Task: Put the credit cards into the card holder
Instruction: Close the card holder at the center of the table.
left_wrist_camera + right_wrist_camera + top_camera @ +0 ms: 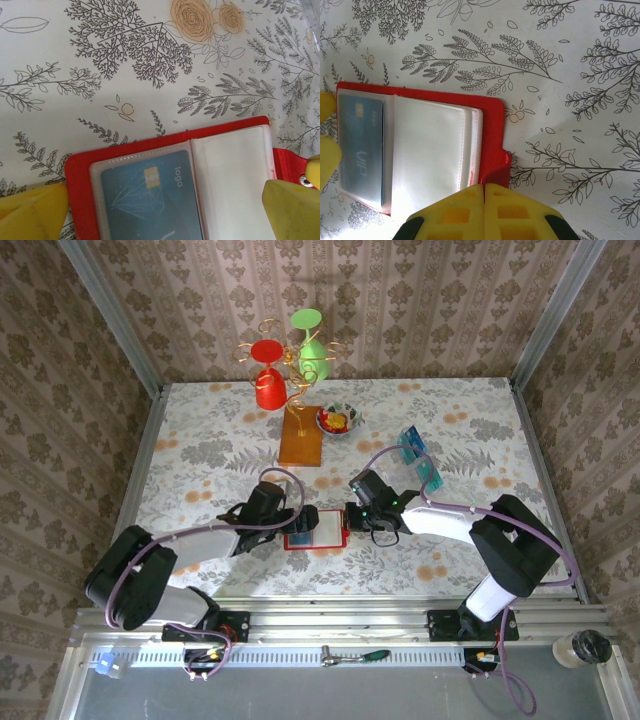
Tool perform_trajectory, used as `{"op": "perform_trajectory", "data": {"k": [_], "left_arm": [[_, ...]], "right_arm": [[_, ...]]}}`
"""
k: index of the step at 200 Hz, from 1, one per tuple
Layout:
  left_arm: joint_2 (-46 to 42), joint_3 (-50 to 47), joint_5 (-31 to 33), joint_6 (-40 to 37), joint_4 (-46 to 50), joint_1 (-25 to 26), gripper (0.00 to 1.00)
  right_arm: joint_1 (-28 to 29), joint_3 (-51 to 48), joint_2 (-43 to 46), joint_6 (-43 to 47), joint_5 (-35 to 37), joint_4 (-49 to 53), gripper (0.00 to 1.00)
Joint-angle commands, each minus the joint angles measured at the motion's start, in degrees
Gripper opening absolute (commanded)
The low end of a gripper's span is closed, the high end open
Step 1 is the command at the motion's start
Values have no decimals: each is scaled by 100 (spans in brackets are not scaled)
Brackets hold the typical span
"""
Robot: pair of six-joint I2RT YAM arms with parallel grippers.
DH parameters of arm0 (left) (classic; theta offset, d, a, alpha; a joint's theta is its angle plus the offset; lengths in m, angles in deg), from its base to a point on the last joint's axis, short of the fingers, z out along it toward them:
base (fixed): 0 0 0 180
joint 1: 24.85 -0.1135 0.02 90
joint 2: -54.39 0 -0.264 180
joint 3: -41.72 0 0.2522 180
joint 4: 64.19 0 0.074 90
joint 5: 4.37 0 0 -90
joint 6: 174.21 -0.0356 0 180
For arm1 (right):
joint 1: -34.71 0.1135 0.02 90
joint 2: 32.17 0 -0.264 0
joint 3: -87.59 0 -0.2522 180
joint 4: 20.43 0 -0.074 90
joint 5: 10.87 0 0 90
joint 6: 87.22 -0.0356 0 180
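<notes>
The red card holder (pixel 335 525) lies open on the flowered table between the two arms. One teal credit card (pixel 150 200) sits in its left clear sleeve, also seen in the right wrist view (pixel 361 142). The right sleeve (pixel 427 150) is blank and white. My left gripper (pixel 160 215) is open, its yellow fingers (pixel 30 210) standing on either side of the holder's pages. My right gripper (pixel 484 200) is shut, pinching the holder's raised red clasp flap (pixel 506 165) at the right edge. More teal cards (pixel 412 443) stand in a clear rack at the far right.
An orange stand base (pixel 300 440) carries a gold wire rack with a red cup (pixel 268 380) and a green cup (pixel 312 350). A small bowl (pixel 337 420) sits beside it. A screwdriver (pixel 350 657) lies on the front rail.
</notes>
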Motion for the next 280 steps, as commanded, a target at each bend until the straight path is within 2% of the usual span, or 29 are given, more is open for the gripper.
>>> {"op": "perform_trajectory", "data": {"k": [1, 49, 92, 191, 211, 240, 280], "left_arm": [[-335, 191, 38, 127, 63, 66, 100], [-547, 370, -113, 313, -45, 212, 100], [-441, 704, -51, 444, -176, 601, 100], [324, 1049, 169, 690, -550, 1264, 100], [448, 1102, 238, 723, -572, 1339, 100], [632, 1130, 312, 807, -666, 1437, 100], [888, 1189, 408, 942, -800, 1579, 100]], "right_arm": [[5, -91, -68, -84, -121, -2, 0], [5, -39, -68, -79, -122, 39, 0], [-18, -24, -43, -51, -71, 93, 0], [-540, -506, 323, -132, -174, -117, 0], [-672, -597, 467, -130, -178, -77, 16], [-866, -738, 776, -139, -229, -6, 34], [-1048, -827, 1345, -130, -112, 448, 40]]}}
